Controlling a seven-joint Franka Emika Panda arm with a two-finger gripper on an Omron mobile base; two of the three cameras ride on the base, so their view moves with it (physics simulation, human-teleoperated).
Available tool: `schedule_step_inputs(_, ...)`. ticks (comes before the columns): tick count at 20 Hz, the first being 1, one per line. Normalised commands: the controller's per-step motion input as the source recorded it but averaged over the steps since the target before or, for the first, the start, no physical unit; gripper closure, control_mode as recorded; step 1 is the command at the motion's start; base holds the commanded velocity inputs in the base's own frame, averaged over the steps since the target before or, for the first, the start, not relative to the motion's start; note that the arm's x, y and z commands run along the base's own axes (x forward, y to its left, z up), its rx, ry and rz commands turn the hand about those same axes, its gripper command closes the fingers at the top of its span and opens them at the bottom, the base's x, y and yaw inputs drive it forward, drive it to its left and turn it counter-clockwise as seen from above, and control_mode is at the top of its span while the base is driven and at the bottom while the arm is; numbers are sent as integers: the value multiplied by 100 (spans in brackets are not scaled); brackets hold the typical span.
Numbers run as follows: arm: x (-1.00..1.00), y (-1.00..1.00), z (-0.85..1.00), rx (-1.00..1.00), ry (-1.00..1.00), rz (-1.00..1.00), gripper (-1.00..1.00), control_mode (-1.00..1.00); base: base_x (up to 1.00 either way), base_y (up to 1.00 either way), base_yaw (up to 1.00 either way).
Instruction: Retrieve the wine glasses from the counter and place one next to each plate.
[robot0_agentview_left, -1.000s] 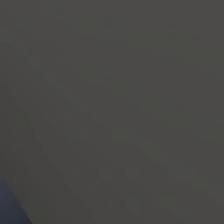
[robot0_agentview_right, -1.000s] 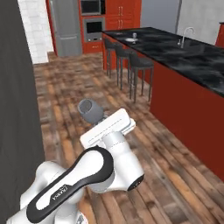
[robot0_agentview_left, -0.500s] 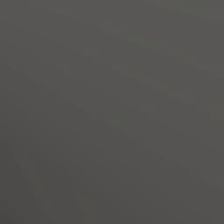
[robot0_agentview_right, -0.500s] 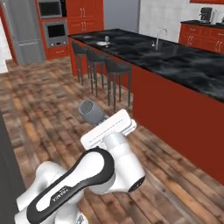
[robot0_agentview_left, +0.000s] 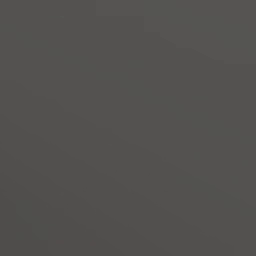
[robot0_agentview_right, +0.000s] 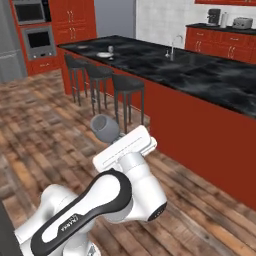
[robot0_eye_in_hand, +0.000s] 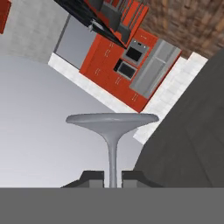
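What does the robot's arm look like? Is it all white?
Mostly white: the rounded, glossy white arm has a black band curving along one link with small white lettering, too small to read. Its hand is a flat white block. In the hand view, the gripper has two small dark grey fingers.

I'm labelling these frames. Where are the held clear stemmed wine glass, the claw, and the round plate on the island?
Clear stemmed wine glass (robot0_eye_in_hand: 113, 153): hand view, its stem.
Claw (robot0_eye_in_hand: 113, 177): hand view, between its fingertips.
Round plate (robot0_agentview_right: 104, 54): right base view, its centre.
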Motion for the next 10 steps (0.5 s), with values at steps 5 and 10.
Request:
schedule_step_inputs(5, 0, 0, 0, 0, 0, 0, 100, 100, 100, 100, -23)
schedule_step_inputs(10, 0, 0, 0, 0, 0, 0, 100, 100, 100, 100, -23)
